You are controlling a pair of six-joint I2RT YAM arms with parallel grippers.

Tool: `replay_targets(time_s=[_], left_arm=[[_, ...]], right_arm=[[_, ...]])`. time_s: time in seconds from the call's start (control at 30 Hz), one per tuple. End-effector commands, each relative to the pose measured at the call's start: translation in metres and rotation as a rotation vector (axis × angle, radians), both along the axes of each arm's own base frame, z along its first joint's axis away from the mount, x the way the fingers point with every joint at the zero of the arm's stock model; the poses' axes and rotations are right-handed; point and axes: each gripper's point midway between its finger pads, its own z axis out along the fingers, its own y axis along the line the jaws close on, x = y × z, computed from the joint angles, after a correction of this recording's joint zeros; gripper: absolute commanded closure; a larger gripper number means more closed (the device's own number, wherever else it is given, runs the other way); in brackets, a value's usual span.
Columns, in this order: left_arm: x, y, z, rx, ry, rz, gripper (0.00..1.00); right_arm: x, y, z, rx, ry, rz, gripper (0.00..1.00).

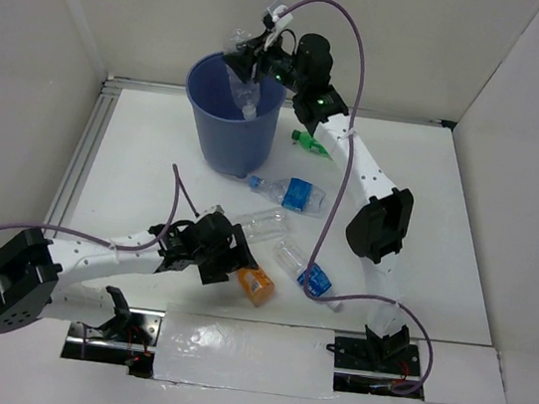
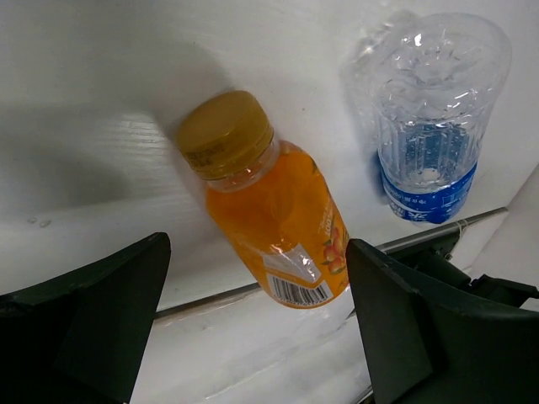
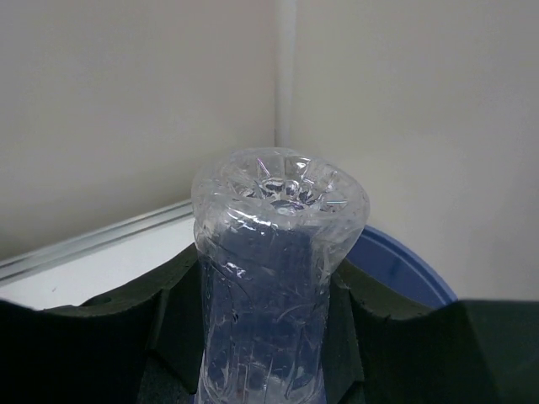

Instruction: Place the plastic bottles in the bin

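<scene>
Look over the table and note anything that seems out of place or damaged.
The clear bottle clamped in the right gripper above the bin looks crumpled and dented. The orange bottle lies on its side.

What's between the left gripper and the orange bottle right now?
Nothing but bare white table; in the left wrist view the left gripper's open jaws frame the orange bottle, untouched.
</scene>
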Motion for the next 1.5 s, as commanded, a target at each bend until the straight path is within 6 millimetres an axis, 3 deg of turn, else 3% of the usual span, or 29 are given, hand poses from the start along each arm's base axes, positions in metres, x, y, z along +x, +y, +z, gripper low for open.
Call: replay_targets(time_s=[0.0,0.03,0.07,0.1,0.13,0.2,0.3,0.33,0.37,0.4,0.43,0.47,0.53,0.57,0.63,0.67,0.7,0.8,0.83,0.9,0.93,1.0,1.03,1.13,1.17,1.2,1.27,1.4,1.47], left_arm=[[0.012,-0.029,0.021,-0.105,-0.012,0.006,0.02],[0.01,-0.029,0.016,-0.096,0.004,0.0,0.02],[0.012,-0.034,0.013,-0.097,0.013,-0.005,0.02],[0.012,-0.037,0.009,-0.097,0.023,-0.012,0.02],[0.016,-0.041,0.01,-0.104,0.018,-0.012,0.02],[0.017,-0.049,0.004,-0.1,0.047,-0.028,0.02],[0.024,-0.061,0.002,-0.112,0.048,-0.035,0.02],[0.023,-0.062,-0.008,-0.095,0.073,-0.04,0.03],[0.023,-0.065,-0.008,-0.087,0.082,-0.055,0.06],[0.023,-0.065,-0.013,-0.07,0.097,-0.053,0.22],[0.016,-0.069,-0.015,-0.069,0.118,-0.084,0.36],[0.015,-0.068,-0.019,-0.056,0.119,-0.095,0.47],[0.006,-0.07,-0.021,-0.042,0.116,-0.132,0.69],[0.006,-0.07,-0.009,-0.058,0.084,-0.152,0.74],[0.002,-0.072,0.009,-0.071,0.025,-0.2,0.89],[0.008,-0.075,0.024,-0.079,-0.049,-0.241,1.0],[0.012,-0.079,0.056,-0.126,-0.137,-0.276,1.0],[0.027,-0.083,0.117,-0.179,-0.386,-0.366,1.0],[0.046,-0.082,0.152,-0.205,-0.487,-0.342,1.0],[0.077,-0.066,0.194,-0.165,-0.646,-0.294,1.0],[0.094,-0.061,0.235,-0.18,-0.731,-0.247,1.0],[0.146,-0.034,0.256,-0.11,-0.8,-0.115,1.0],[0.165,-0.027,0.296,-0.123,-0.898,-0.063,1.0],[0.231,0.011,0.318,-0.067,-0.942,0.129,0.98],[0.253,0.033,0.347,-0.089,-0.997,0.206,0.98],[0.28,0.053,0.356,-0.086,-0.997,0.303,0.94],[0.298,0.058,0.361,-0.097,-0.994,0.352,0.94],[0.351,0.104,0.331,0.096,-0.895,0.506,0.86],[0.362,0.117,0.3,0.209,-0.812,0.484,0.7]], right_arm=[[0.004,-0.005,0.036,0.073,-0.096,-0.044,0.73],[0.006,-0.005,0.029,0.058,-0.087,-0.046,0.37],[0.009,-0.003,0.02,0.046,-0.069,-0.046,0.17],[0.009,-0.002,0.011,0.015,-0.051,-0.04,0.0],[0.009,-0.002,0.005,-0.004,-0.042,-0.042,0.0],[0.006,-0.024,0.024,-0.005,-0.04,-0.067,0.0],[0.004,-0.062,0.028,-0.029,0.023,-0.097,0.0],[0.001,-0.073,0.027,-0.043,0.042,-0.095,0.0],[0.009,-0.095,0.001,-0.077,0.109,-0.122,0.0],[0.006,-0.107,-0.013,-0.107,0.154,-0.127,0.0],[-0.008,-0.124,-0.003,-0.12,0.141,-0.134,0.0],[-0.011,-0.137,-0.039,-0.166,0.225,-0.14,0.0],[-0.03,-0.177,-0.052,-0.195,0.306,-0.179,0.01],[-0.034,-0.202,-0.09,-0.227,0.402,-0.212,0.12],[-0.062,-0.23,-0.109,-0.258,0.489,-0.225,0.37],[-0.078,-0.24,-0.143,-0.303,0.558,-0.202,0.5],[-0.086,-0.257,-0.159,-0.326,0.596,-0.215,0.68],[-0.145,-0.266,-0.213,-0.462,0.702,-0.105,0.69],[-0.159,-0.269,-0.226,-0.495,0.732,-0.082,0.55],[-0.197,-0.265,-0.252,-0.566,0.79,-0.003,0.42],[-0.206,-0.259,-0.258,-0.586,0.798,0.016,0.36],[-0.217,-0.257,-0.268,-0.619,0.808,0.038,0.22],[-0.224,-0.255,-0.272,-0.628,0.827,0.053,0.18],[-0.238,-0.251,-0.289,-0.673,0.893,0.113,0.08],[-0.244,-0.248,-0.293,-0.678,0.913,0.144,0.05],[-0.25,-0.245,-0.297,-0.688,0.943,0.179,0.04],[-0.252,-0.241,-0.297,-0.7,0.928,0.198,0.0],[-0.262,-0.228,-0.299,-0.746,0.905,0.24,0.0],[-0.264,-0.226,-0.303,-0.78,0.894,0.225,0.0]])
